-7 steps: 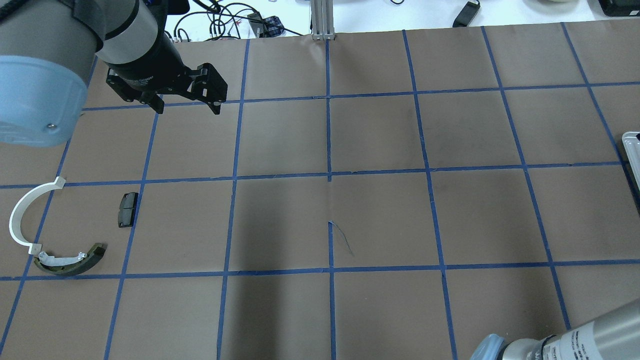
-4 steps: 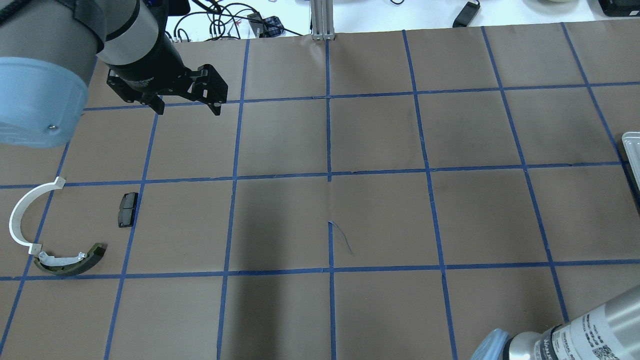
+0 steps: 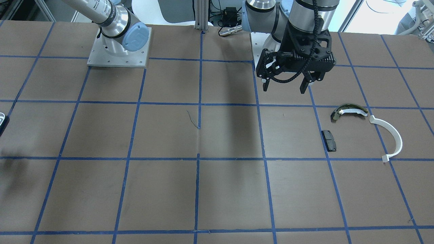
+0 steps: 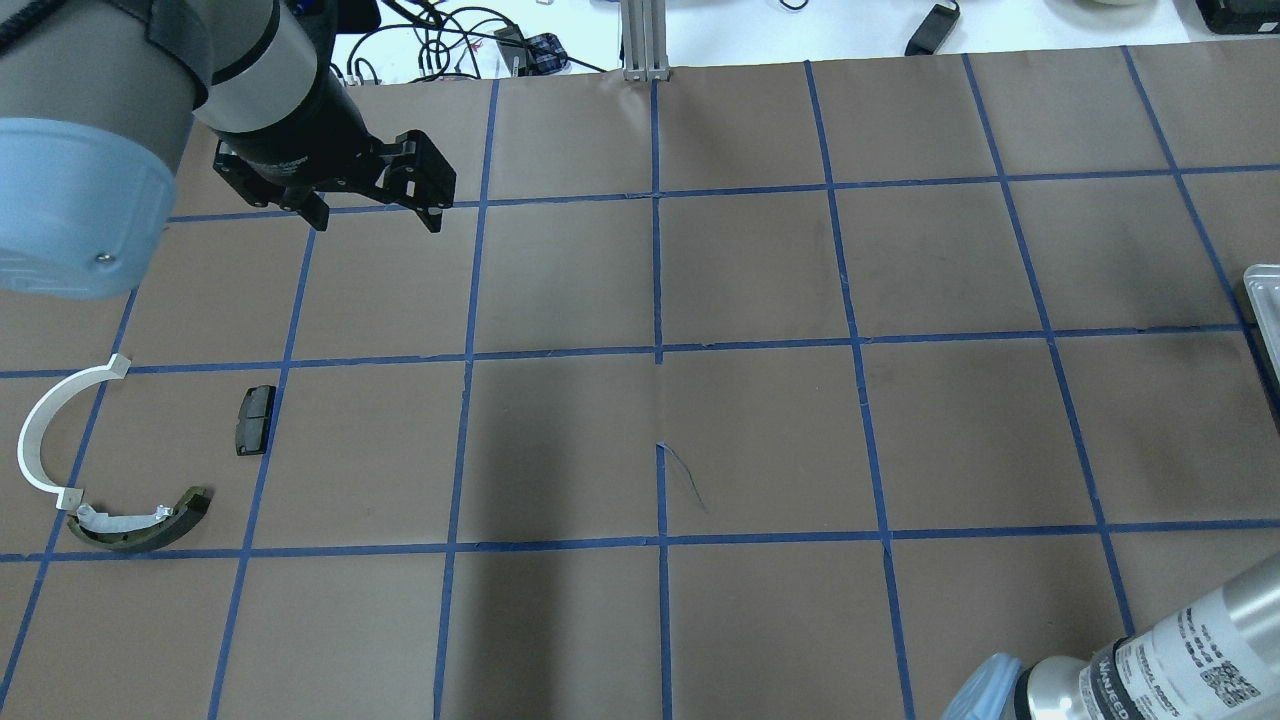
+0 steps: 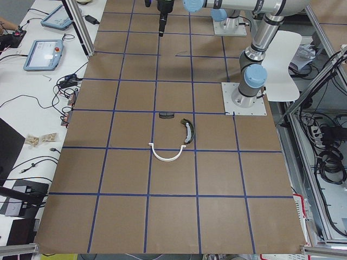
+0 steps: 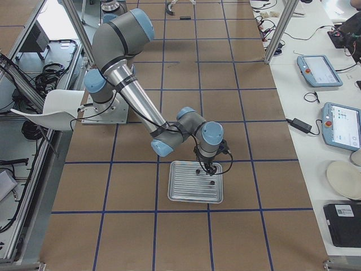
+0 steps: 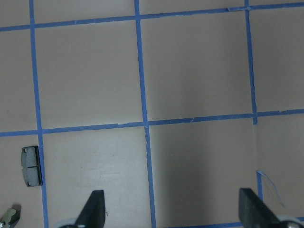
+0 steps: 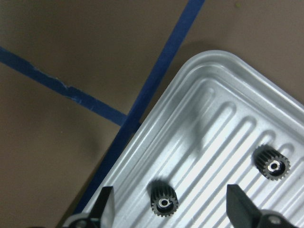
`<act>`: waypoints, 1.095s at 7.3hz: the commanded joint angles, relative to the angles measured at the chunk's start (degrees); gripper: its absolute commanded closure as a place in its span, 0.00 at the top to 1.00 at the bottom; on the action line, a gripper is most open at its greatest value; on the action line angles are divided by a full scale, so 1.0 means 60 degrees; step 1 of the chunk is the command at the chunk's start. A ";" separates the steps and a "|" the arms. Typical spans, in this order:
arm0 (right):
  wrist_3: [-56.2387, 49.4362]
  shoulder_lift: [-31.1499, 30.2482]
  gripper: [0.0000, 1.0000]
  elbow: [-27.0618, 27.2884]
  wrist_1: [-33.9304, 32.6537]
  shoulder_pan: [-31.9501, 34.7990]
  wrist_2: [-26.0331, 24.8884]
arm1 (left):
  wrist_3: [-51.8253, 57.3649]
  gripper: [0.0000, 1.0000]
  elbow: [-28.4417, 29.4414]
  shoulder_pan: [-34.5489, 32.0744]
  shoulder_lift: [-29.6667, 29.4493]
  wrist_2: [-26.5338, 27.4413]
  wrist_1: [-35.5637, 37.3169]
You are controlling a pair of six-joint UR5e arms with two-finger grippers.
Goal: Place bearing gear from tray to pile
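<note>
Right pincer [image 8: 172,213]: fingers spread wide, nothing pinched; pointed down over one corner of the silver ribbed metal tray [image 8: 213,114].
Bearing gear [image 8: 164,200]: small, dark, toothed metal wheel; laid flat in the tray near that corner; framed btwn the two fingers in the right wrist view. Contact w/ the fingers cannot be told.
Second gear [image 8: 271,164]: same kind, also in the tray, apart from the first and off to one side of the fingers' gap.
Tray position: set on the tabletop [image 4: 760,430] at the robot's right end; only its edge is caught at the right border of the overhead view.
Left pincer [image 4: 375,215]: fingers spread, empty; held above bare tabletop on the robot's left side, apart from the pile.
Pile: three loose parts laid flat at the robot's left end, well apart from the tray and both gears.
- White thin half-ring arc [image 4: 24,440]: outermost part; one end just beside one end of the brake shoe; touching or not cannot be told.
- Olive-and-dark curved brake shoe [image 4: 150,538]: a pale strip is seen along its inner curve.
- Black rectangular pad [image 4: 255,419]: apart from the other two, its long side against a blue tape line.
Tabletop surface: brown sheet marked w/ a grid of blue tape.
</note>
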 commanded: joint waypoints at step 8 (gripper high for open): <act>-0.0200 0.0258 0.08 -0.0002 0.0002 -0.0009 -0.0740 | 0.0000 1.00 -0.0026 0.0005 0.0027 0.0000 -0.0015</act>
